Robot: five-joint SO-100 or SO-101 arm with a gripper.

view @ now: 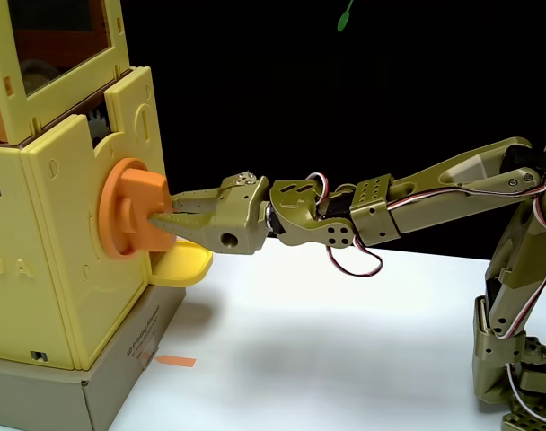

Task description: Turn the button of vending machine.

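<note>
Grey cardboard box (93, 382) under vending machine (48, 269) on white table (327, 341). Orange button (129, 208) on machine's side, above yellow tray (181, 268). Claw (165, 215) clamped on button's raised bar.

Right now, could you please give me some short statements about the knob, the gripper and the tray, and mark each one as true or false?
1. The olive-green two-finger gripper reaches the raised bar of the large round orange plastic knob. True.
2. The small rounded yellow tray sits above the knob. False: it sits below it.
3. The tall pale-yellow plastic toy machine stands on a grey cardboard box. True.
4. The arm comes in from the left of the fixed view. False: it comes from the right.
</note>
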